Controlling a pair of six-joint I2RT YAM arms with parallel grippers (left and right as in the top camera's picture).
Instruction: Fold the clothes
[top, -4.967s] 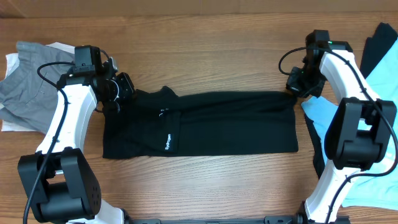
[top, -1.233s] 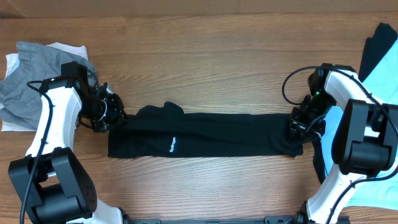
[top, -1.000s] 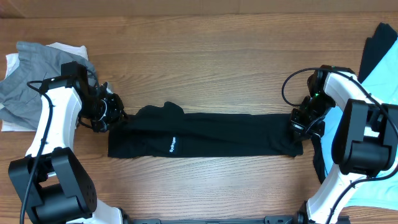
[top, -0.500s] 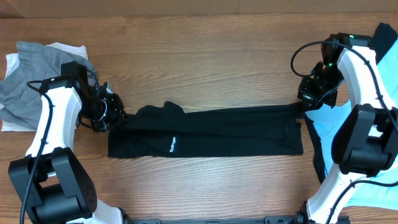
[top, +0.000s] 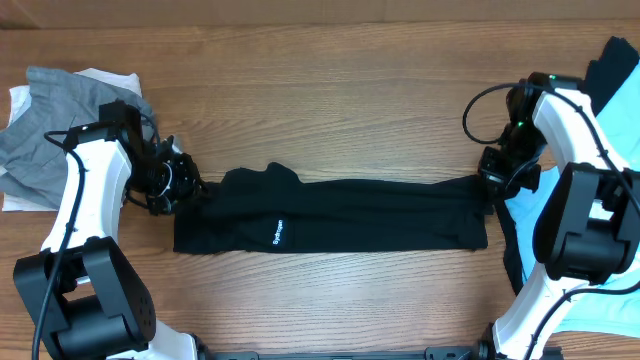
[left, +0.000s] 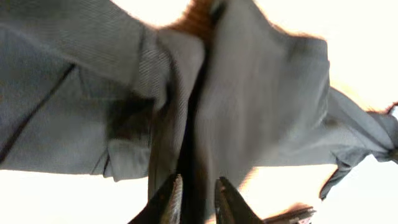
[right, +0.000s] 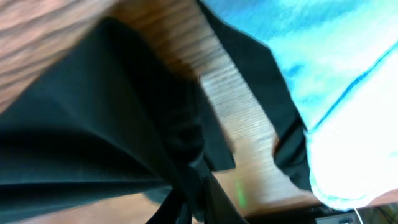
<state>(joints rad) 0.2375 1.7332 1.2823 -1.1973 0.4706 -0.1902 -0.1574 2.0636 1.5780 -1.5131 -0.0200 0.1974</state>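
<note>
One black T-shirt (top: 330, 215) lies in a long strip running left-right.

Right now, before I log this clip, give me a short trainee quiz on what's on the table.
1. True or false: the black T-shirt lies as a long narrow strip between the left claw and the right claw.
2. What lies heaped at the left end of the table? A) a grey garment B) a cardboard box C) a stack of plates
3. Fill in: the shirt's white logo sits nearer the ____ claw.
Key: 1 true; 2 A; 3 left.
</note>
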